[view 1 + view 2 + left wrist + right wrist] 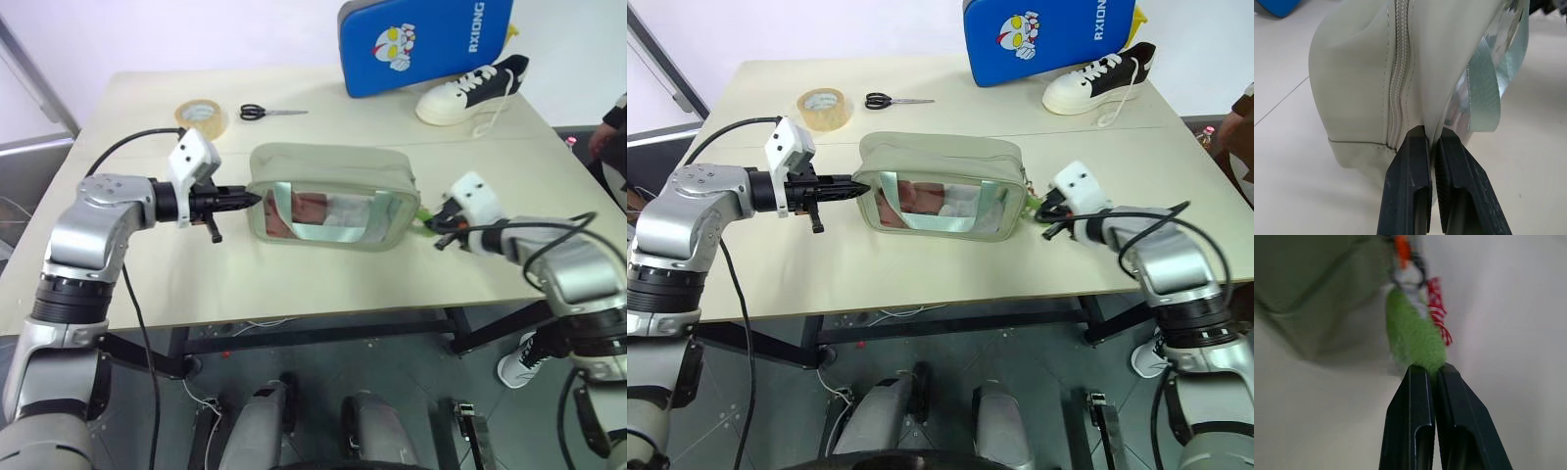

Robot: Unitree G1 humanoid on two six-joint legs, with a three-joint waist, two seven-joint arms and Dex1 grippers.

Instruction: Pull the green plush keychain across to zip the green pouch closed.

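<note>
1. Left tool (pixel 1431 139) was clamped on the fabric edge at the left end of the green pouch (pixel 328 171), just beside its zipper (pixel 1398 73).
2. Right tool (pixel 1432 368) was pinched shut on the green plush keychain (pixel 1413 335), which hung off the pouch's right end.
3. Pouch lay mid-tabletop (pixel 294 284), with its clear window facing the robot.
4. Behind it were a tape roll (pixel 201 115) and scissors (pixel 269 112).

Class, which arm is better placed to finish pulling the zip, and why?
The right. Its pincer is shut on the green plush keychain at the pouch's end, while the left pincer pinches the opposite end, anchoring it.
</note>
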